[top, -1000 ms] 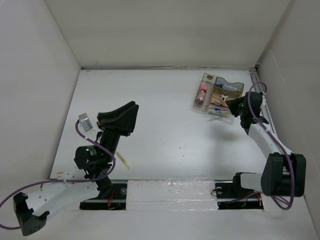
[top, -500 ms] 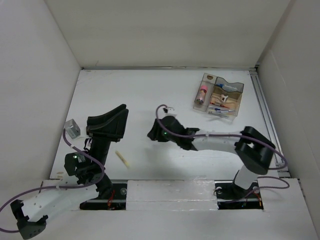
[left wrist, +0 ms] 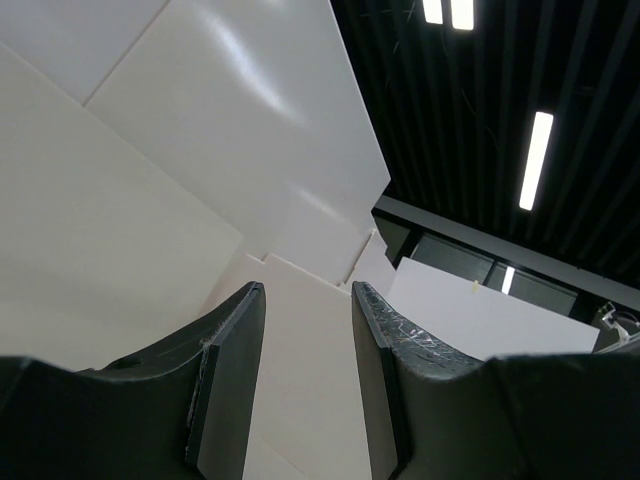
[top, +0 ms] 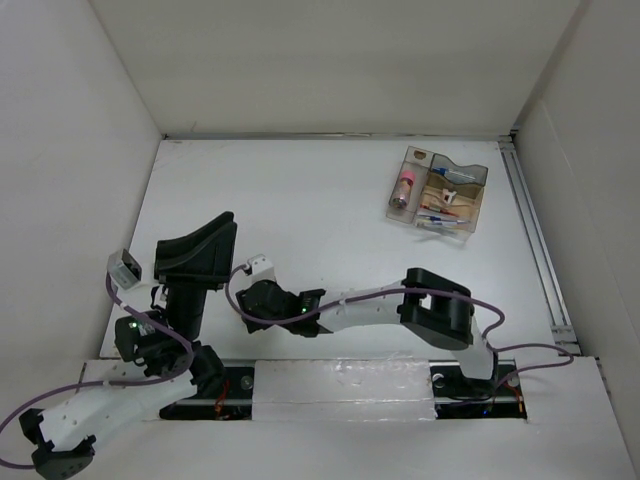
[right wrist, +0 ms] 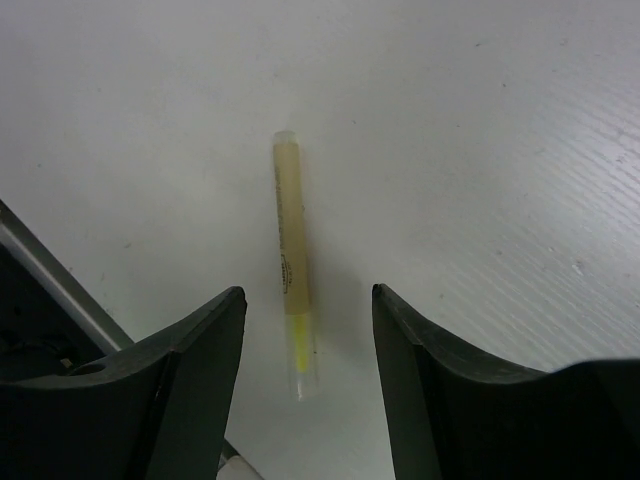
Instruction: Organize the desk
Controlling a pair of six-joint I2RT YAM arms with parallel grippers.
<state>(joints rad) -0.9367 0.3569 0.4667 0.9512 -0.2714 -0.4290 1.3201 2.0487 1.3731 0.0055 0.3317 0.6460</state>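
At the near edge the left hand [left wrist: 305, 292] points up, parted and empty, while the right hand [right wrist: 306, 300], half open and empty, straddles a yellowish pen [right wrist: 288, 235] lying flat on the tabletop [top: 330, 200], likely light, stiff and slick, best pinched mid-barrel.

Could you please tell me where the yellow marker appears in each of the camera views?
Top external: hidden, presumably under the right gripper, low and left of centre.
Left wrist: not in it; only wall panels and ceiling.
Right wrist: yellow marker at centre, flat on the desk between open jaws.
Shared landmark: the right gripper, in top and right-wrist views.
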